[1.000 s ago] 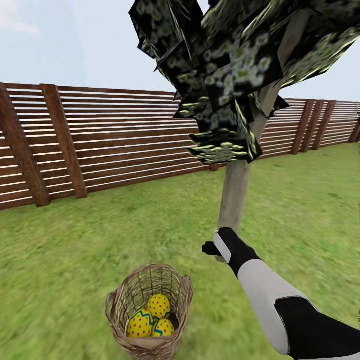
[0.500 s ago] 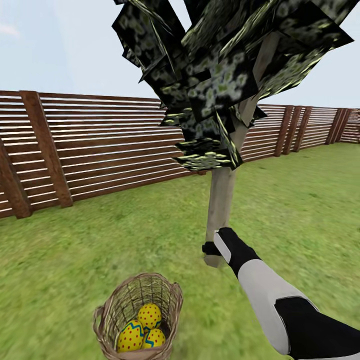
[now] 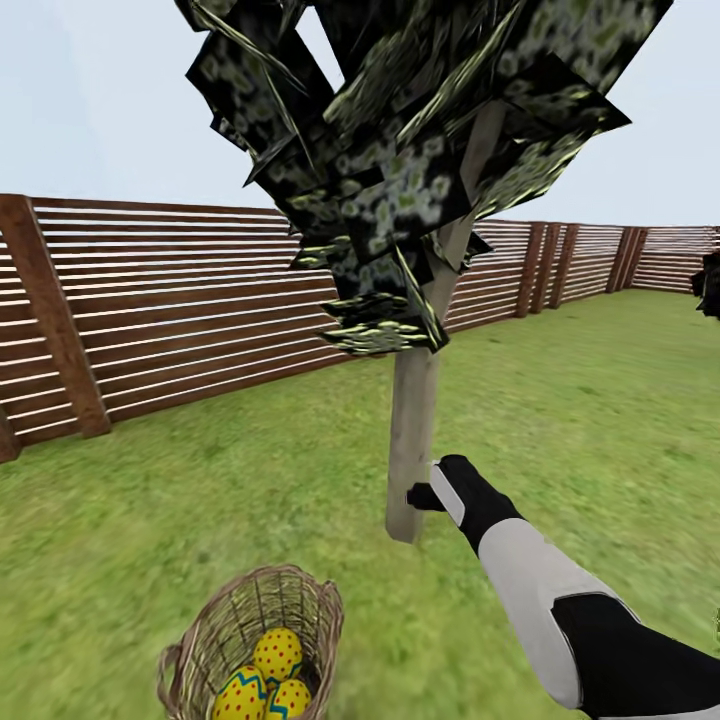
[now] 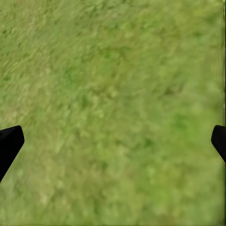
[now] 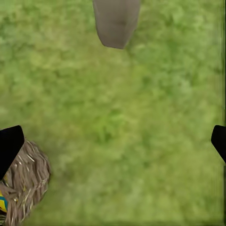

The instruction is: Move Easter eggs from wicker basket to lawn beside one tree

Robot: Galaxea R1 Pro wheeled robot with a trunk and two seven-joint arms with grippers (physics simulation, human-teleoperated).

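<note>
Black right gripper (image 5: 113, 141) wide, empty

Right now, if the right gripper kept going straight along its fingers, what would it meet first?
Most likely bare lawn: the right gripper points at open grass between the tree trunk and the wicker basket. Both sit off that line, though depth is unclear.

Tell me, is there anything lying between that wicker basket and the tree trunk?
Nothing but bare grass. In the head view, lawn separates the wicker basket from the tree; the right wrist view shows the same.
</note>
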